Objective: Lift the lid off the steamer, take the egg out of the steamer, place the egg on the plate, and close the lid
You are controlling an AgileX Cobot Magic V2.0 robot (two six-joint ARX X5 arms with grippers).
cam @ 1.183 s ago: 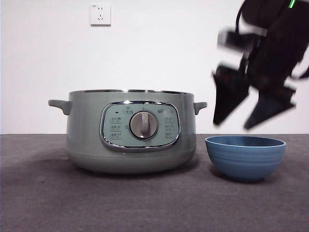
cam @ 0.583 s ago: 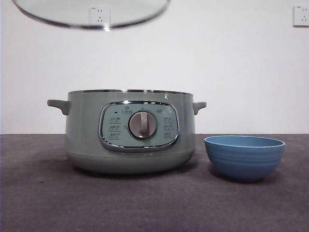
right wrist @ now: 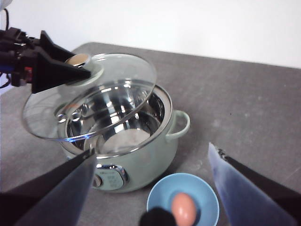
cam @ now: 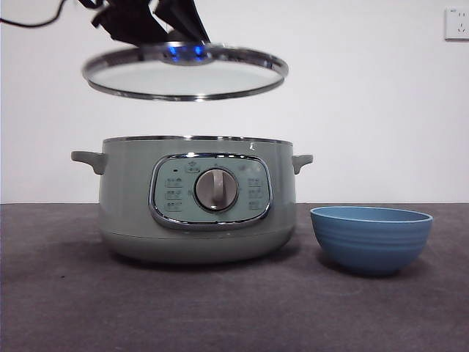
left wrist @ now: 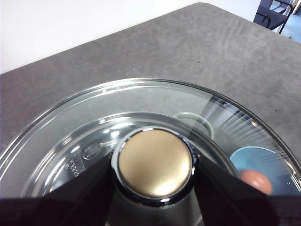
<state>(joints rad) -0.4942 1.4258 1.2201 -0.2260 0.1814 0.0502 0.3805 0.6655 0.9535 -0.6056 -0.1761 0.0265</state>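
Bright even light; glare on lid [left wrist: 84, 136]; jaws blurred

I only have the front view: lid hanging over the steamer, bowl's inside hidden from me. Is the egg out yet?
Observer: Yes. In the right wrist view the egg lies inside the plate.
Operator: Anything left in the steamer?
Observer: The right wrist view looks into the steamer: only its shiny steel inside shows, no egg.
Operator: Which arm holds the lid?
Observer: The left gripper; its jaws are clamped either side of the knob on the lid.
Operator: And the right one?
Observer: The right gripper is open, holding nothing, above the plate.
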